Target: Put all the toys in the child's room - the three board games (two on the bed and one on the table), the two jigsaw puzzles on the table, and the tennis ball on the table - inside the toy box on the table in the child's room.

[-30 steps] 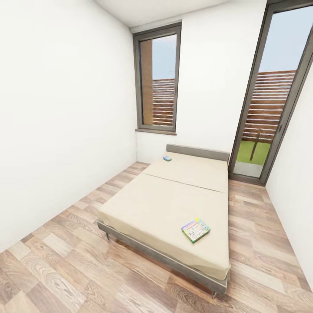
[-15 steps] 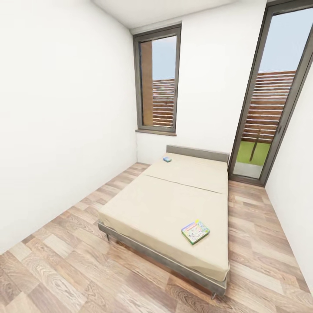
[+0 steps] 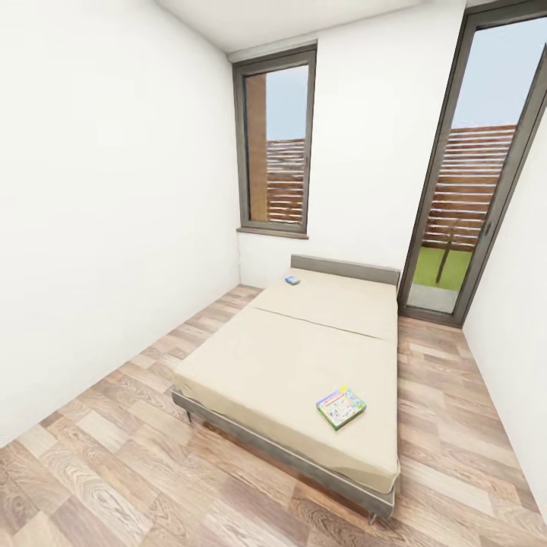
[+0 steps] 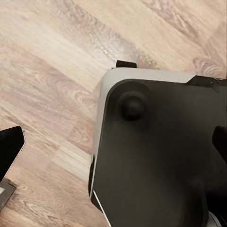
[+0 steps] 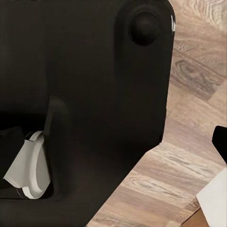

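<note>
Child's room with two board games lying on a bed.

A pastel, green-edged board game (image 3: 341,406) is lying near the foot of the beige bed (image 3: 289,365); its lid writing is too small to read. A small blue board game (image 3: 292,279) is sitting by the grey headboard. Both grippers are spread.

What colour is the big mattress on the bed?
Plain beige, with no pattern. The mattress shows best in the head view, on its grey frame.
</note>
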Motion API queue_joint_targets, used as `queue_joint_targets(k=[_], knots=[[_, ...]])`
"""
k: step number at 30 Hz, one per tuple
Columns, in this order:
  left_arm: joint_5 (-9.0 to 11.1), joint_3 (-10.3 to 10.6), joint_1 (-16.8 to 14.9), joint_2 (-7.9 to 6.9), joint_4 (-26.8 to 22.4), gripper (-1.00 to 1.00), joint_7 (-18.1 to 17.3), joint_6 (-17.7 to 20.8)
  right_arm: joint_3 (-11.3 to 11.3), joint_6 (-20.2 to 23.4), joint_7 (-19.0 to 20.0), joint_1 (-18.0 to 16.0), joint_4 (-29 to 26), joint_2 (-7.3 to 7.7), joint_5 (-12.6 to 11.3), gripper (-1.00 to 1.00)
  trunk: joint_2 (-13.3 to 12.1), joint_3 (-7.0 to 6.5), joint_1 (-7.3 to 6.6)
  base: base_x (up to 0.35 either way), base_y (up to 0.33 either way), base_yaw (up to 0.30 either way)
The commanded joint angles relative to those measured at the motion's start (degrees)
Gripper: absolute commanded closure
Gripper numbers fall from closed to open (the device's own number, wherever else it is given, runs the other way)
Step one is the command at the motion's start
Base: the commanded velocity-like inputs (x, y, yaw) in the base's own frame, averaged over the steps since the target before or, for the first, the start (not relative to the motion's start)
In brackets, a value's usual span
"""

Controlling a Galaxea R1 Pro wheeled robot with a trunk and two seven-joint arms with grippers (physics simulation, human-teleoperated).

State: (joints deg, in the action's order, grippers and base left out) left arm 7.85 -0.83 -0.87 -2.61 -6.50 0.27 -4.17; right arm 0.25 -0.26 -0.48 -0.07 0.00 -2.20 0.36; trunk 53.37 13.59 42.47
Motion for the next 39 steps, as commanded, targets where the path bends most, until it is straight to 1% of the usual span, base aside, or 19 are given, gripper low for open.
queue_joint_targets(k=[1,6,12,17,22,23,25,30,31,34,37,39], knots=[[0.57,-0.03,-0.22,-0.16,0.03,-1.00,0.10,-0.16,0.04,-0.04,-0.05,-0.01,0.00,0.01,0.03,-1.00,-0.37,-0.13,-0.22,0.000,0.000,0.000],[1.54,-0.20,-1.16,-0.69,0.00,-1.00,0.64,-0.14,0.05,-0.08,-0.05,-0.01,0.00,0.01,-0.04,-1.00,-2.38,-1.03,-1.32,0.000,0.000,0.000],[1.97,-0.86,-2.54,-0.79,-0.01,-1.00,1.24,-0.11,0.01,-0.51,-0.05,-0.01,0.00,-0.04,0.01,-1.00,-4.78,-2.10,-2.64,0.000,0.000,0.000],[2.05,-1.12,-4.68,-0.87,-0.01,-1.00,1.46,0.36,-0.26,-3.94,0.00,-0.03,-1.45,0.02,-0.31,-1.00,-6.79,-3.00,-3.73,0.000,0.000,0.000],[2.25,-1.23,-8.01,-1.09,-0.01,-1.00,1.48,2.74,-0.64,-6.18,0.29,-0.54,-5.77,-0.04,-1.01,-1.00,-8.79,-3.90,-4.83,0.000,0.000,0.000],[2.58,-1.35,-9.80,-1.36,-0.01,-1.00,1.48,4.33,-0.72,-6.31,0.26,-1.12,-8.03,-0.08,-1.33,-1.00,-9.20,-4.08,-5.05,0.000,0.000,0.000],[3.15,-1.66,-11.69,-1.70,-0.01,-1.00,1.45,5.96,-0.77,-6.15,0.28,-2.03,-10.21,-0.03,-1.70,-1.00,-10.00,-4.44,-5.49,0.000,0.000,0.000],[5.28,-2.86,-15.85,-2.47,-0.01,-1.00,1.33,8.90,-0.98,-4.23,0.22,-5.08,-13.73,-0.07,-3.09,-1.00,-12.00,-5.33,-6.59,0.000,0.000,0.000],[6.04,-3.18,-17.25,-2.68,-0.01,-1.00,1.29,9.46,-1.06,-3.12,0.18,-6.42,-14.45,-0.07,-3.92,-1.00,-12.40,-5.51,-6.81,0.000,0.000,0.000],[6.73,-3.48,-18.93,-2.99,-0.01,-1.00,1.26,9.74,-1.14,-1.67,0.16,-8.23,-15.12,-0.08,-5.10,-1.00,-13.61,-6.05,-7.47,0.000,0.000,0.000],[7.08,-3.65,-20.09,-3.43,-0.12,-1.00,1.24,9.75,-1.18,-0.80,0.14,-9.81,-15.50,-0.08,-5.79,-1.00,-14.81,-6.59,-8.13,0.000,0.000,0.000],[7.30,-3.74,-20.95,-4.14,-1.25,-1.00,1.08,9.78,-1.20,-0.36,0.08,-11.14,-15.74,-0.12,-6.20,-1.00,-15.61,-6.95,-8.57,0.000,0.000,0.000]])
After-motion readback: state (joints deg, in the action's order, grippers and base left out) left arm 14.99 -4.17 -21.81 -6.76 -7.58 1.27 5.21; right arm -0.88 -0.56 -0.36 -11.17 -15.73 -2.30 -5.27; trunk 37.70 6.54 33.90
